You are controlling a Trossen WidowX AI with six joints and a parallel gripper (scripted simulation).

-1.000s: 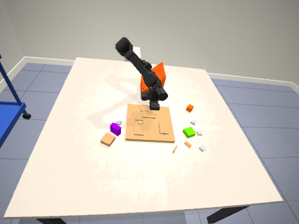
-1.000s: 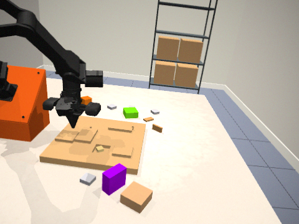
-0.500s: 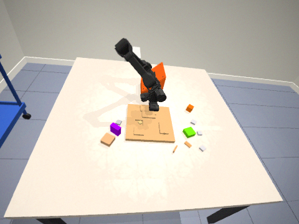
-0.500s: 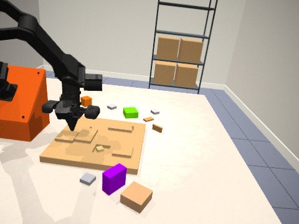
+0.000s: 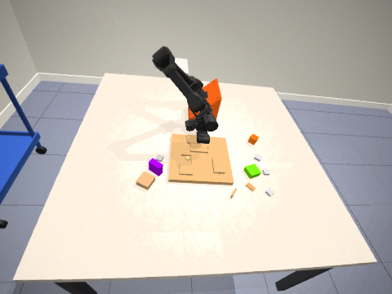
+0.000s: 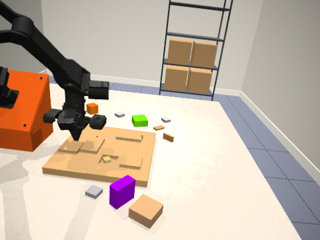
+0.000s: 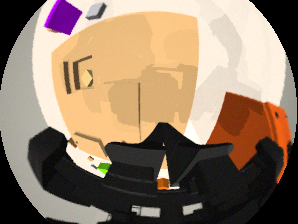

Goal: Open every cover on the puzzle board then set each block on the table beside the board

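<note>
From the top: gripper [image 5: 202, 140] lowered over the far edge of the puzzle board [image 5: 216, 171], fingers pressed together on nothing, tip at or just above a cover there. Purple block [image 5: 155, 166] and tan block [image 5: 145, 180] on the table [image 5: 122, 229] just left of the board; green block [image 5: 252, 171] and orange block [image 5: 253, 139] on the right, among small grey and tan pieces. Small yellowish block [image 5: 187, 158] lodged in a well near the board's middle. From the exterior: closed fingertips [image 6: 75, 136] pointing straight down at a flat cover [image 6: 71, 146] near the board's corner closest to the orange base [image 6: 23, 110]; contact or a hair's gap, cannot tell. Yellowish block [image 6: 107, 159] tilted in its well. Purple block [image 6: 122, 191] and tan block [image 6: 146, 211] in front of the board, clear of it. From the wrist: shut fingers in the lower centre, board filling the upper middle, purple block [image 7: 63, 16] at upper left, orange base at right.
</note>
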